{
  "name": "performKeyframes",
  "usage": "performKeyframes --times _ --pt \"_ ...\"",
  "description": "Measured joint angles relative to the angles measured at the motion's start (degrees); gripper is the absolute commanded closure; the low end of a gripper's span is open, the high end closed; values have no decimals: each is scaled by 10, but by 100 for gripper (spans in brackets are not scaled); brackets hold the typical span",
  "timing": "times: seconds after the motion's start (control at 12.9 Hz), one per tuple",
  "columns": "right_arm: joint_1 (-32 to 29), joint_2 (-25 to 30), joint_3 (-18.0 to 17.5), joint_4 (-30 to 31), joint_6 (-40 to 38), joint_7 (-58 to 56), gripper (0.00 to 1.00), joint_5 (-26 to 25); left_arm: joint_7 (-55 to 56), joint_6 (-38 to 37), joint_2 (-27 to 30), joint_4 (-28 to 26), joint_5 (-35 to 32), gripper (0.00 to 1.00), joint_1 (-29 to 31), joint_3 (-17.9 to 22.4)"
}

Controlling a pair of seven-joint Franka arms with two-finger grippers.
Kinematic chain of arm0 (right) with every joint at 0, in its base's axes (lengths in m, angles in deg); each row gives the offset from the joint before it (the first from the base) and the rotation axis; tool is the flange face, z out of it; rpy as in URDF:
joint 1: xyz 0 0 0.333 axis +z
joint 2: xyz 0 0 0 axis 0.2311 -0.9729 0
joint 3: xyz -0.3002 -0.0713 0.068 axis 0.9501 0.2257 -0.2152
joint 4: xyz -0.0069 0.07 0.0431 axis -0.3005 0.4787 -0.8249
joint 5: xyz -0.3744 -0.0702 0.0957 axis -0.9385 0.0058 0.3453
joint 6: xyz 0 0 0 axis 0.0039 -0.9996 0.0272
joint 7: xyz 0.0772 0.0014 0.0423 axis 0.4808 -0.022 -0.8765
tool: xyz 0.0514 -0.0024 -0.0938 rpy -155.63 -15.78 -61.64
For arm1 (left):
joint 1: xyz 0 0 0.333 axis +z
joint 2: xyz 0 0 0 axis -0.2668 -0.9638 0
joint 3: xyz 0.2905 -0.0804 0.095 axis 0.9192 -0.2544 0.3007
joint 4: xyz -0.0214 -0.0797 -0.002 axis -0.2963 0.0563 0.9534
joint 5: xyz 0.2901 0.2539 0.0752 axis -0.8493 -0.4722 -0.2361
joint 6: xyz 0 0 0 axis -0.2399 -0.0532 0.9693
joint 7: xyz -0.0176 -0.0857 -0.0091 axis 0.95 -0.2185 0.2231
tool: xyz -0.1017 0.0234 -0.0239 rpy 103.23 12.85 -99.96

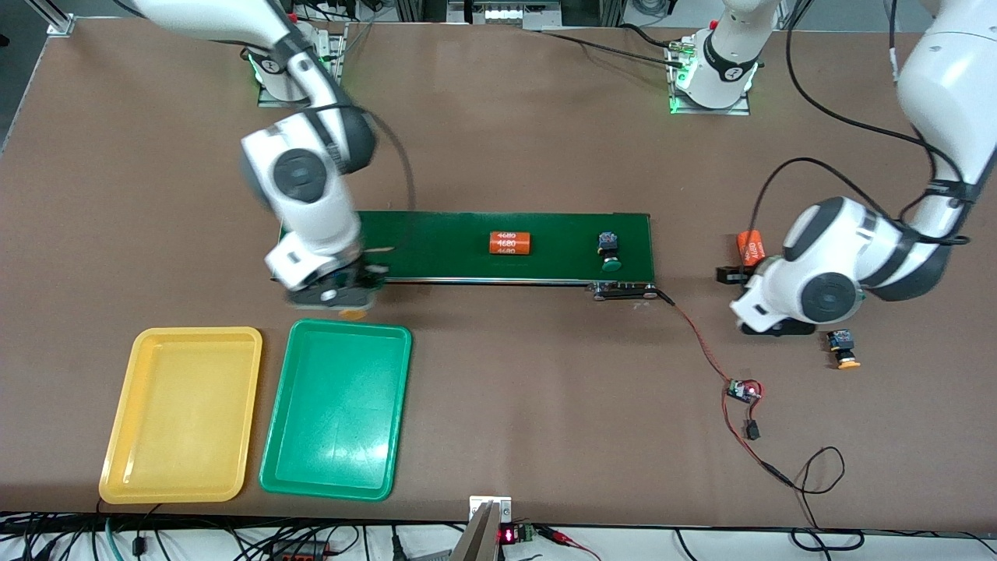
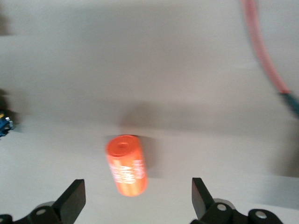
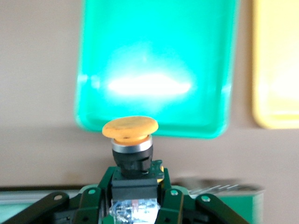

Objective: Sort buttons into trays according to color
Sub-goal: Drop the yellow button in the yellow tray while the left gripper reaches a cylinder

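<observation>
My right gripper point(image 3: 135, 189) is shut on the black body of a yellow-capped button point(image 3: 130, 133). It hangs over the belt's edge point(image 1: 343, 300), just above the green tray's point(image 1: 336, 409) rim. The yellow tray point(image 1: 183, 413) lies beside the green one, toward the right arm's end. A green-capped button point(image 1: 609, 251) sits on the belt. Another yellow-capped button point(image 1: 843, 348) lies on the table by the left arm. My left gripper point(image 1: 752, 304) is low over the table there, open point(image 2: 137, 191) with nothing held, and an orange cylinder point(image 2: 126, 165) lies ahead of its fingers.
A long dark-green belt point(image 1: 436, 241) carries a second orange 4680 cylinder point(image 1: 510, 243). A red wire point(image 1: 701, 343) runs from the belt's end to a small circuit board point(image 1: 744, 389). Both trays hold nothing.
</observation>
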Motion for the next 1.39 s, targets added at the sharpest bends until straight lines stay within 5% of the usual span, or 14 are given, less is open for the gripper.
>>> performKeyframes --times 0.31,0.46,0.7,1.01,1.16,1.24,1.31,1.39 --pt "-64 -9 90 1 8 -190 96 2 -16 18 -20 -46 0 5 39 25" --pt "-96 -27 110 2 44 -260 96 2 -16 72 -40 -82 0 42 46 36" --pt "-117 -67 127 -3 102 -302 93 2 -16 87 -48 -105 0 71 55 36" --pt "-125 -136 149 -24 183 -309 93 2 -16 63 -42 -97 0 73 56 16" --pt "-129 -162 155 -29 222 -317 93 2 -18 62 -38 -79 0 73 59 -30" --pt "-132 -171 156 -30 239 -318 83 2 -19 59 -36 -70 0 75 60 -61" --pt "-133 -178 157 -31 254 -319 63 2 -28 58 -32 -65 0 76 59 -90" --pt "-135 -184 157 -31 263 -319 2 2 -50 57 -29 -62 0 76 58 -116"
